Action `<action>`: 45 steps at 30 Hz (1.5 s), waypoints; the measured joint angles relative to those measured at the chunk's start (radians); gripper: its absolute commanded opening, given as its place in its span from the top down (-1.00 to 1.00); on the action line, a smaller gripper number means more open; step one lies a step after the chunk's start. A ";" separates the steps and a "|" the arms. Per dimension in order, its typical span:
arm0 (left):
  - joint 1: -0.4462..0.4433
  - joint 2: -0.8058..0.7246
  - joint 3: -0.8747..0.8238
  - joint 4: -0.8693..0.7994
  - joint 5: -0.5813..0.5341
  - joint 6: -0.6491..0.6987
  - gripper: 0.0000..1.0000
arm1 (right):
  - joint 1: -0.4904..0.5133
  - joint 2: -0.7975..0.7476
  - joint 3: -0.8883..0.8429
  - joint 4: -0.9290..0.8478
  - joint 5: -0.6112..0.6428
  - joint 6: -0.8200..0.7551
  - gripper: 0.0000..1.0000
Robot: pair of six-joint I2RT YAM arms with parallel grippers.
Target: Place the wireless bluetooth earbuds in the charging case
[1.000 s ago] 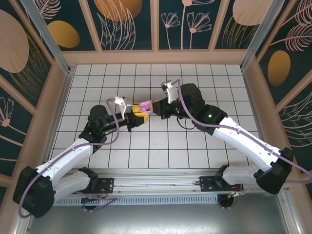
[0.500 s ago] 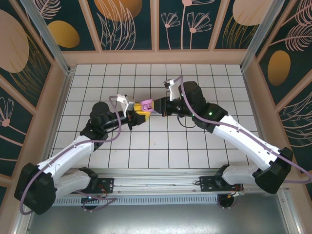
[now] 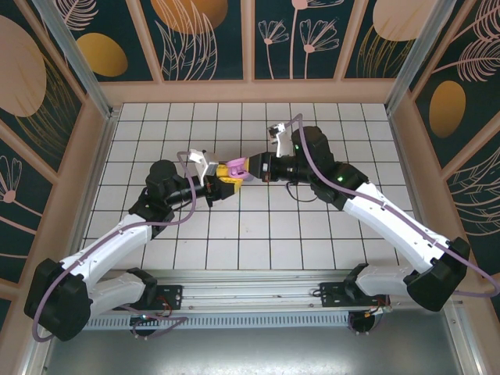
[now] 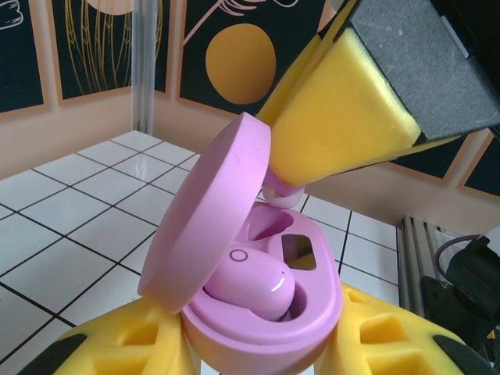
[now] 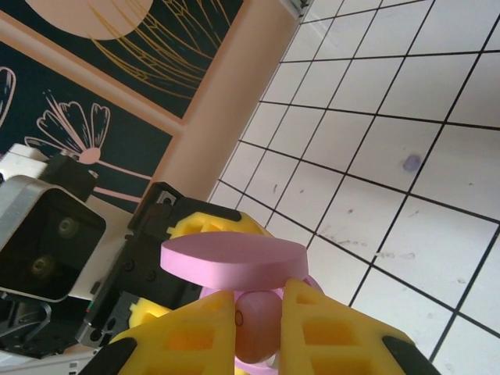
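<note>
Tiled table (image 3: pixel 312 234) — L pincer (image 3: pixel 225 180) grips open case (image 4: pixel 266 312); R pincer (image 3: pixel 251 168) pinches earbud (image 5: pixel 258 319), half hidden.

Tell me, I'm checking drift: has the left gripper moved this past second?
Yes: the left gripper moved slightly right, high above the white tiled tabletop, carrying the open pink oval charging case.

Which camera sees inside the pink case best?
The left wrist camera: the open case shows one earbud seated beside an empty slot. From the top it's a tiny pink blob; the right wrist sees its lid edge-on.
</note>
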 measured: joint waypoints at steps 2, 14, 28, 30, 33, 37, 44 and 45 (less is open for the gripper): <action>0.000 0.000 0.000 -0.003 0.001 0.005 0.99 | -0.004 0.000 0.000 0.013 -0.021 0.016 0.71; -0.017 0.019 0.014 -0.053 0.014 0.027 0.99 | -0.011 0.018 -0.057 0.093 -0.193 0.134 0.72; -0.017 0.019 0.029 -0.093 0.055 0.072 1.00 | -0.070 0.016 0.012 -0.094 -0.145 -0.077 0.72; -0.017 0.019 0.029 -0.093 0.070 0.074 1.00 | -0.070 0.016 0.021 -0.108 -0.148 -0.100 0.72; -0.016 0.020 0.034 -0.093 0.087 0.076 1.00 | -0.070 0.017 0.034 -0.118 -0.158 -0.126 0.72; -0.016 0.025 0.047 -0.095 0.098 0.077 1.00 | -0.070 0.023 0.042 -0.122 -0.185 -0.148 0.72; -0.016 0.043 0.059 -0.109 0.118 0.088 1.00 | -0.072 0.027 0.044 -0.150 -0.203 -0.204 0.72; -0.016 0.044 0.060 -0.111 0.120 0.091 1.00 | -0.073 0.027 0.046 -0.158 -0.204 -0.214 0.72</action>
